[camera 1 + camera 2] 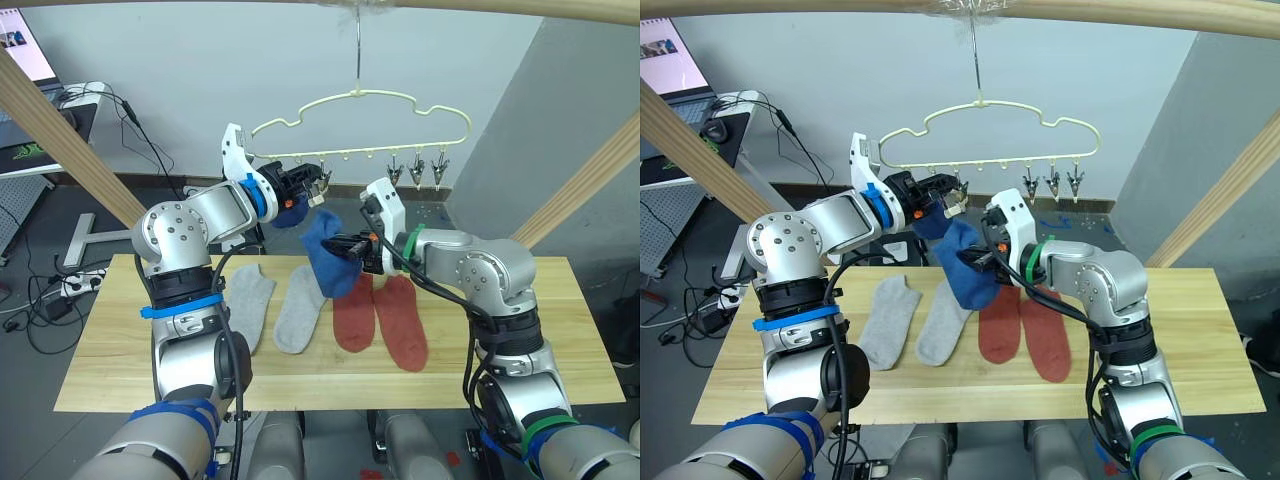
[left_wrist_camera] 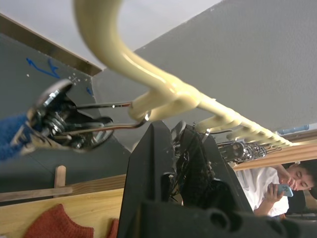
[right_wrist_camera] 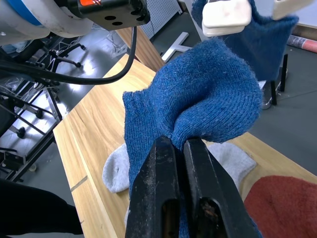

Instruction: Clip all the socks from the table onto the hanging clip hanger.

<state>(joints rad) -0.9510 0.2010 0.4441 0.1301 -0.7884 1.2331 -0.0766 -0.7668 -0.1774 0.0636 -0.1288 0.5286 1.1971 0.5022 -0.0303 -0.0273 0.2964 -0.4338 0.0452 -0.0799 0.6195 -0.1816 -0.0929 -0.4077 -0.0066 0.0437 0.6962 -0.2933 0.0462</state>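
On the wide tabletop of light yellowish wood planks (image 1: 120,350), two light grey fabric ankle socks (image 1: 248,305) lie side by side at the left of the row, then two rust red fabric ankle socks (image 1: 400,320) beside them. Above the grey pair, the left gripper (image 1: 318,186) is raised to the bottom bar of the thin pale-yellow wire clip hanger with a cloud-shaped outline (image 1: 360,100), at one of its small metal clips (image 2: 64,121); a blue fabric sock (image 1: 290,212) hangs just beneath it, and its black fingers are closed. To the right and lower, the right gripper (image 1: 352,246) has its two black fingers (image 3: 158,193) pinched together on a fold of a second blue fabric ankle sock (image 1: 325,255), held in the air above the table, between the grey and red pairs. Three more metal clips (image 1: 417,168) hang free at the bar's right end.
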